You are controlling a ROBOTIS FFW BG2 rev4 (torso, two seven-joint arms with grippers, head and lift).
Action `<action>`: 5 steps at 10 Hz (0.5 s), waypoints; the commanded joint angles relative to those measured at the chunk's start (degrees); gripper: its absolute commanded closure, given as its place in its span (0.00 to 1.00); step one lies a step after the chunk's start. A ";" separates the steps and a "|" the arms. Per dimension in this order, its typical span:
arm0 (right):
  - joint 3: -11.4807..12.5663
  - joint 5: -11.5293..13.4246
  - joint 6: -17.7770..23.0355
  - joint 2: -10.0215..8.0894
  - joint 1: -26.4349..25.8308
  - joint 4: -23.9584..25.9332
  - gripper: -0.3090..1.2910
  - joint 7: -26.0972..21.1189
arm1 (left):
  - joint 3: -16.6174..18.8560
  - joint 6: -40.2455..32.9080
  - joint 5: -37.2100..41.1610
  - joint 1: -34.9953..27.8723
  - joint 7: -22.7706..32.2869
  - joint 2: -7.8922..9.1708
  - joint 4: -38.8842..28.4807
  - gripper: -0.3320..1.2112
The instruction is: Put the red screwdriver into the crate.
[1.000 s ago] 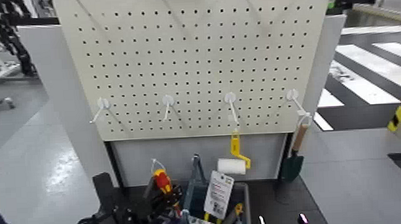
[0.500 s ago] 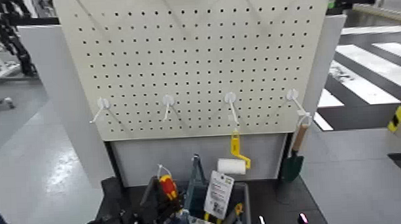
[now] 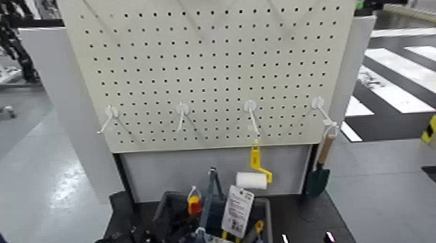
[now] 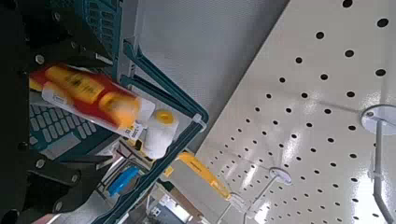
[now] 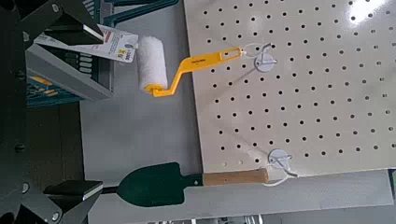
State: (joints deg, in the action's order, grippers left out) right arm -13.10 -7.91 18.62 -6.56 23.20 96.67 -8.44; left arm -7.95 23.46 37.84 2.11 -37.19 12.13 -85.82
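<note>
Your left gripper (image 4: 107,114) stands spread at the crate's left part, its fingers apart on either side of the red screwdriver (image 3: 194,204) and pinching nothing that you can see. You have the screwdriver inside the open crate (image 3: 270,223), on the left of its raised carry handle (image 3: 213,189), with the yellow-topped grip uppermost and a white loop at its end. Along that grip you can see a pale label (image 4: 93,110) with small dark print, too fine to read.

Beside it, on the right of the carry handle, you have a white packaging card (image 3: 238,211) standing tilted out of the crate. You can make out lines of printing and a small patch of red on it, but you cannot read a brand. The paint roller (image 3: 257,172) hangs from a pegboard hook just behind the card; its yellow handle carries dark lettering that you cannot make out. Farther right on the pegboard (image 3: 211,66), you have the green trowel (image 3: 318,182) hanging by its wooden handle. Your right gripper (image 5: 100,114) waits before the pegboard's lower edge, its fingers well apart with nothing between them.
</note>
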 commanded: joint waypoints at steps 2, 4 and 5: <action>-0.09 -0.26 0.27 -0.12 -0.09 -0.26 0.32 0.00 | 1.09 -2.19 0.39 -0.35 0.37 0.00 -0.32 0.30; -0.09 -0.35 0.36 -0.12 -0.09 -0.34 0.32 0.09 | 2.15 -4.65 -1.37 -0.79 0.46 0.18 -2.43 0.30; -0.09 -0.35 0.36 -0.21 -0.09 -0.26 0.32 0.00 | 2.94 -7.55 -4.71 -1.67 1.34 0.18 -4.89 0.30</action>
State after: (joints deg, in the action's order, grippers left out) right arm -13.14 -8.25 18.99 -6.71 23.11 96.34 -8.41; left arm -5.43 17.18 34.64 0.83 -35.65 12.29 -89.51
